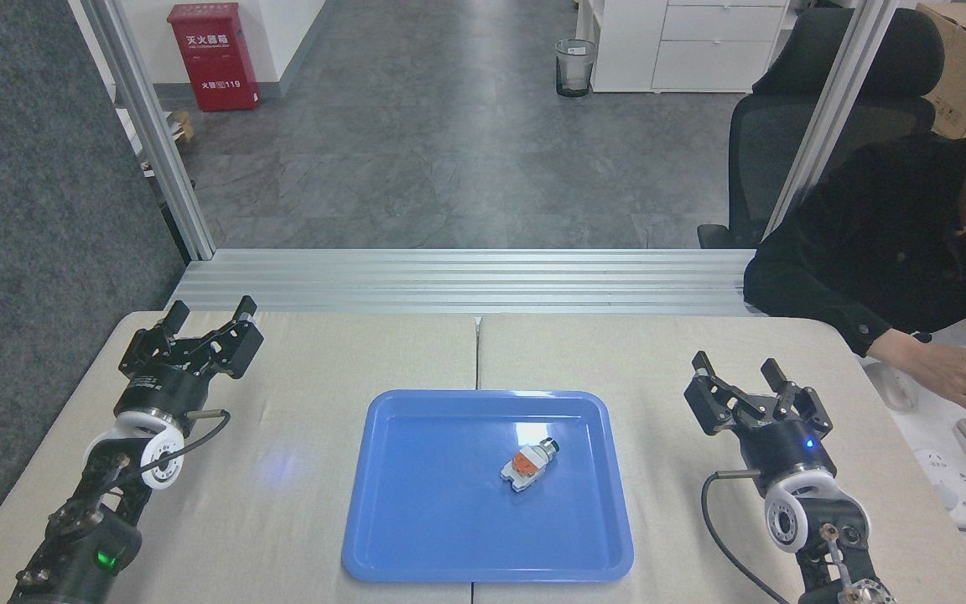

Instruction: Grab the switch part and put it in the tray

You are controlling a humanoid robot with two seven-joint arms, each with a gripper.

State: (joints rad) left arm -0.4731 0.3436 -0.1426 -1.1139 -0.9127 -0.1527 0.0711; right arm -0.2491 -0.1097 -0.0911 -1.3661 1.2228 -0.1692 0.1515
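Beige worktop, blue tray centre. Switch part lies in tray, right of middle. Left pincer and right pincer both spread, empty, clear of tray.

Single head view — looking forward, down over table.

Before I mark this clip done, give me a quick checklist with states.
1. Switch part lies inside the tray: ok.
2. Part clear of the tray rim: ok.
3. Right hand open, holding nothing, off to the tray's right: ok.
4. Left hand open, empty, left of the tray: ok.
5. Person's hand away from the tray: ok.
6. Part undamaged: cannot tell.
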